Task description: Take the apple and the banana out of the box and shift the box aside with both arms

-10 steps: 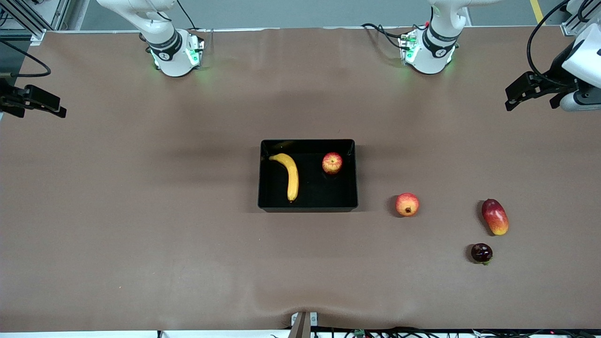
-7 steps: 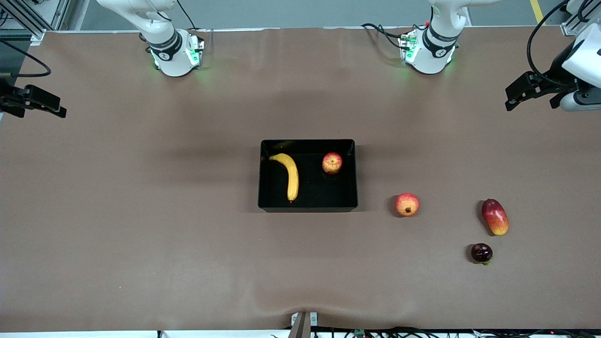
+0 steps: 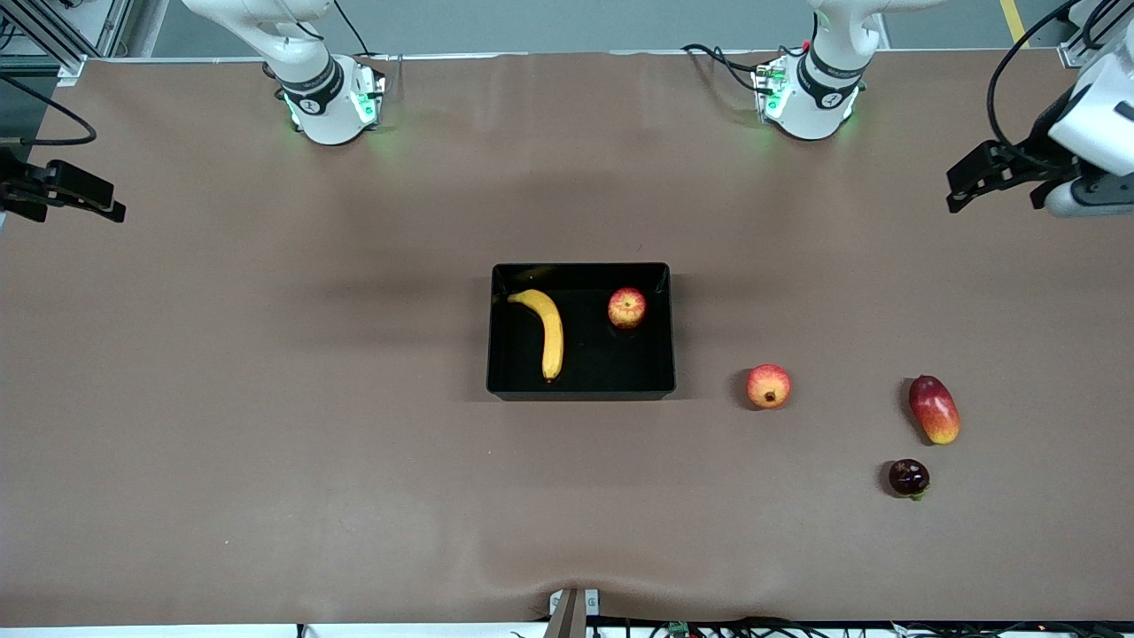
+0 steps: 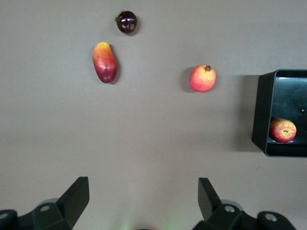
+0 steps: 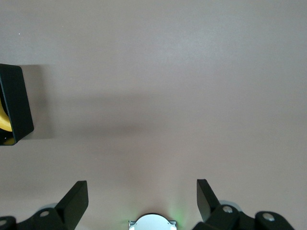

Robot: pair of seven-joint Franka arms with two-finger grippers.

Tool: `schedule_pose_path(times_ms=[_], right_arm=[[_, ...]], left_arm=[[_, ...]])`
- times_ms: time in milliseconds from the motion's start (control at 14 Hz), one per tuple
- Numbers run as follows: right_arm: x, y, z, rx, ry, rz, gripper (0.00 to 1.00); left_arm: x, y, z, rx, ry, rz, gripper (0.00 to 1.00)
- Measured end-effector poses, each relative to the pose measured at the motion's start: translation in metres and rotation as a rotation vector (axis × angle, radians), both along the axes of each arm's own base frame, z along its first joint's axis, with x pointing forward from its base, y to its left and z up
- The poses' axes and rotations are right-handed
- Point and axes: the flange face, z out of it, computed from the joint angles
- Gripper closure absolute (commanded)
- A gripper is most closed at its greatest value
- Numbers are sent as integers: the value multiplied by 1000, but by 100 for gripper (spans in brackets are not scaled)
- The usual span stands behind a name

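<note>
Brown tabletop: black plastic box (image 3: 580, 390) mid-table holds the streaky red-yellow apple (image 3: 626, 307) and long yellow banana (image 3: 547, 331). Left gripper (image 4: 144, 203) and right gripper (image 5: 143, 201) hover at opposite table ends, wide open, empty. I'd drop straight down onto each fruit, avoiding the walls.

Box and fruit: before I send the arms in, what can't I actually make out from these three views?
- Box: both wrist views cut it off at the frame edge.
- Banana: right wrist view shows only a yellow sliver; the box wall and the frame edge hide the rest.
- Apple: its underside is unseen in every view.
- Right gripper, open, at the right arm's end of the table: front view cuts off its wrist.
- Left gripper, open, at the left arm's end: its arm runs out of frame.
</note>
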Motion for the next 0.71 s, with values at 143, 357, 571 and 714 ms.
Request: schedule_pose_path(times_ms=[143,357,571,714], right_arm=[[0,0,0,0,0,0,0],[0,0,0,0,-1,0,0],[0,-1,1,0,-1,-2,0],[0,-1,1,0,-1,-2,0]], left_arm=[[6,-25,-15,1,17,28,0],[16,-78,-43,-2,29,97,0],[27,-135,-84,-23,36,182,0],[33,-171,-115,-34,49,252,0]])
